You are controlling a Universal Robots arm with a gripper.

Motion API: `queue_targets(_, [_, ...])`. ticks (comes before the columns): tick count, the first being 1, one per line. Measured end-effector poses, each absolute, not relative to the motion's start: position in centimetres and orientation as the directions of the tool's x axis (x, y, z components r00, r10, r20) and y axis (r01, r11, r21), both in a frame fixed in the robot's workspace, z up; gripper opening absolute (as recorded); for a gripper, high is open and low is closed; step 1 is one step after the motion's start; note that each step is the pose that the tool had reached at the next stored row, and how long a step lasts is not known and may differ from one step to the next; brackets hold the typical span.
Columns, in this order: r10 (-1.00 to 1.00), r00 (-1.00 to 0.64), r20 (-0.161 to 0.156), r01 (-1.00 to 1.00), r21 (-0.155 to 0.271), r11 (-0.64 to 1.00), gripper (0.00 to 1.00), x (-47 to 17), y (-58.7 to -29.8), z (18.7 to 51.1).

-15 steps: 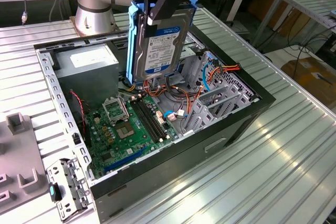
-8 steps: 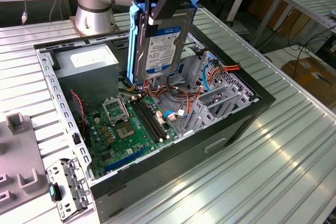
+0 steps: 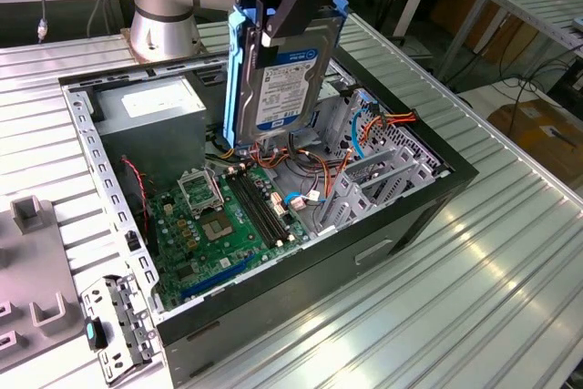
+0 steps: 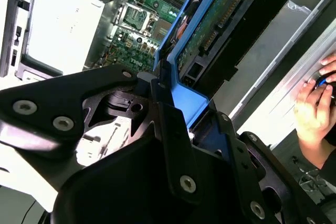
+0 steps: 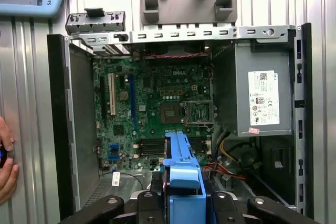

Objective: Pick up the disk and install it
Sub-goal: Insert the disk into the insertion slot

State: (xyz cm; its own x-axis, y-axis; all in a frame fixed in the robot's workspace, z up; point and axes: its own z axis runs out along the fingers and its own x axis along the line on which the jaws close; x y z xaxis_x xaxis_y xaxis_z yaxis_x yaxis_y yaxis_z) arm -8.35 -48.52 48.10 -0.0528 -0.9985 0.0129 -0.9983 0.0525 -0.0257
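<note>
I saw the gripper (image 3: 276, 17) clamped on the disk (image 3: 284, 88), which hung upright, on edge, above the open case (image 3: 410, 216).

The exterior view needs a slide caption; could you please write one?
Black gripper holds the silver-metal, blue-railed hard disk upright above the open black computer case.

A ribbed silver aluminium desk (image 3: 492, 252) carries an open black computer case (image 3: 273, 302) at its middle. Toward the desk's edge on the exterior view's left lie a small grey metal cage (image 3: 118, 325), just beside the case, and a grey moulded fixture plate (image 3: 27, 289).
</note>
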Motion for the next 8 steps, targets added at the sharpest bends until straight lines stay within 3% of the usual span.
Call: queue_targets(8, [-0.998, -0.053, 0.015, -0.998, -0.022, 0.052, 0.37, -6.2, -49.9, 48.0])
